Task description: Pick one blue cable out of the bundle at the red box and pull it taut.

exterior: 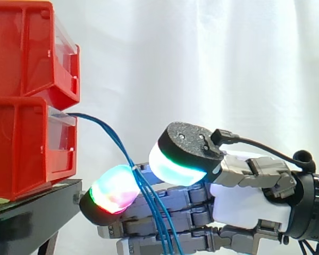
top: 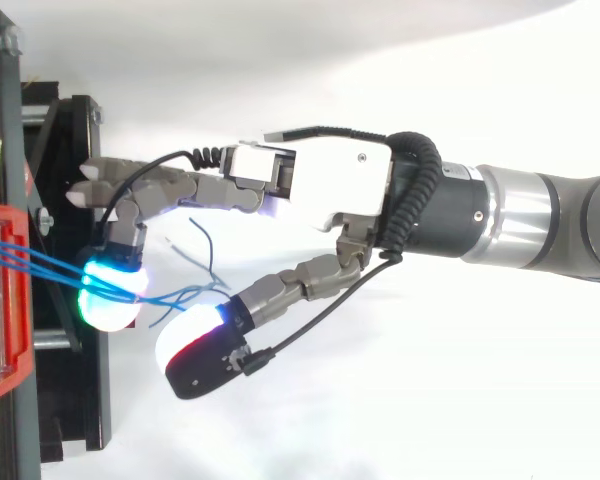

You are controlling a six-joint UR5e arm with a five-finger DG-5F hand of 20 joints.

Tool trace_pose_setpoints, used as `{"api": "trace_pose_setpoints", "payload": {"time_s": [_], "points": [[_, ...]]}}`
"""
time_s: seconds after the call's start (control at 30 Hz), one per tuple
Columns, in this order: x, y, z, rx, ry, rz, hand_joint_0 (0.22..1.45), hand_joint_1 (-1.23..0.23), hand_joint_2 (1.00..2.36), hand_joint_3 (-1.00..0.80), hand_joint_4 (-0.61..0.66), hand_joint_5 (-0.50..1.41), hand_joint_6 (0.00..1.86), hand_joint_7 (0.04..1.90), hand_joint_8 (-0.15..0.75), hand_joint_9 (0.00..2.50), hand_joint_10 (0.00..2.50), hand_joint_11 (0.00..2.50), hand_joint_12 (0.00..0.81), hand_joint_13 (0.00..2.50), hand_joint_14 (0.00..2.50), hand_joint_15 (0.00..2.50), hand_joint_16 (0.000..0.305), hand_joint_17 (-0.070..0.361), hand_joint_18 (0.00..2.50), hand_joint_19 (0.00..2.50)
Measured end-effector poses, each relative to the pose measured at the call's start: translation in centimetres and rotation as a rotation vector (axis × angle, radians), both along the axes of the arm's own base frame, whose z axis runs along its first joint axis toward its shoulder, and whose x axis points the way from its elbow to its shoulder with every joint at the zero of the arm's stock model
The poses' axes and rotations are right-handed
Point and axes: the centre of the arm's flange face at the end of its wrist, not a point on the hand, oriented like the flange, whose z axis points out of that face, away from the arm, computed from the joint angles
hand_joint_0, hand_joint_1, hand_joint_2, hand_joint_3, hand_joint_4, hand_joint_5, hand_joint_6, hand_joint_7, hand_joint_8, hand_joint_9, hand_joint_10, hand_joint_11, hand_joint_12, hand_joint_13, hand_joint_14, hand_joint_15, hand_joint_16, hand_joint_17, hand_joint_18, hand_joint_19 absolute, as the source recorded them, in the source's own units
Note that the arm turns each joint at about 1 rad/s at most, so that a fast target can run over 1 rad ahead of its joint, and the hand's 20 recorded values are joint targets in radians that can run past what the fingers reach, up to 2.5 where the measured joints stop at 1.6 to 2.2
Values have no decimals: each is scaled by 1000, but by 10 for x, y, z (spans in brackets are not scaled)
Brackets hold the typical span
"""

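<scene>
Hand (top: pixel 320 185) is reaching in from the right w/ its fingers (top: pixel 170 188) mostly stretched toward the red box (exterior: pixel 21 154) and is gripping nothing yet. One finger is bending in so its finger pad (top: pixel 108 295) is touching the blue cables (exterior: pixel 151 204), while the thumb pad (exterior: pixel 175 162) is sitting apart on the other side, w/ a gap showing btw them in both views. The bundle is coming out of the lower box's front, arching down & right, passing btw the two pads and hanging in front of the straight fingers. The strands are running close together near the box, and the loose ends (top: pixel 205 250) are curling out btw the bent finger and the thumb. The step in hand, as I'm reading it, is singling out one strand before closing. To do it well, aim for where the strands are fanning apart, i.e. on the thumb side of the finger pad, not at the tight part by the box. Bring the thumb pad across so only one strand is lying btw the pads, then pinch firmly. Then draw away from the box along the cable's own line, slowly, until the sag is going out. If neighbouring strands are dragging along, more than one is probably caught. Also keep the straight fingers off the black stand (exterior: pixel 37 204), which is just beside them.
</scene>
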Motion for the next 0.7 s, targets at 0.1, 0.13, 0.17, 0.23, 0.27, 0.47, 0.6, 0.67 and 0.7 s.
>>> {"api": "trace_pose_setpoints", "payload": {"time_s": [0.1,0.13,0.17,0.23,0.27,0.47,0.6,0.67,0.7], "points": [[0,0,0,1,-1,1,600,-754,1012,-231,192,-193,824,763,242,63,2,56,333,0,4,84,49,110,0,0],[0,0,1,1,-2,0,600,-750,1012,-237,190,-194,826,766,242,64,0,49,334,0,3,84,49,111,0,0],[1,0,1,2,-2,0,598,-745,1011,-250,187,-195,840,758,242,65,0,57,335,0,2,84,49,111,0,0],[1,-1,2,2,-3,0,589,-747,1010,-289,194,-193,853,761,244,72,0,64,337,0,3,82,49,111,0,9],[1,-1,2,3,-4,0,584,-748,1009,-311,190,-192,859,769,245,77,1,58,338,0,2,86,49,111,0,1],[2,-3,5,5,-8,-3,571,-748,1008,-370,210,-174,873,785,266,141,0,76,340,0,3,95,49,111,0,28],[3,-4,6,7,-10,-3,566,-728,1010,-301,215,-155,871,869,287,226,0,63,349,48,2,72,50,112,0,0],[3,-5,6,9,-11,-2,557,-725,1012,-256,216,-152,881,887,293,243,0,68,350,58,3,82,50,112,0,0],[3,-5,6,11,-12,-2,560,-718,1011,-223,215,-148,892,877,303,254,1,71,357,86,2,92,52,116,0,0]]}}
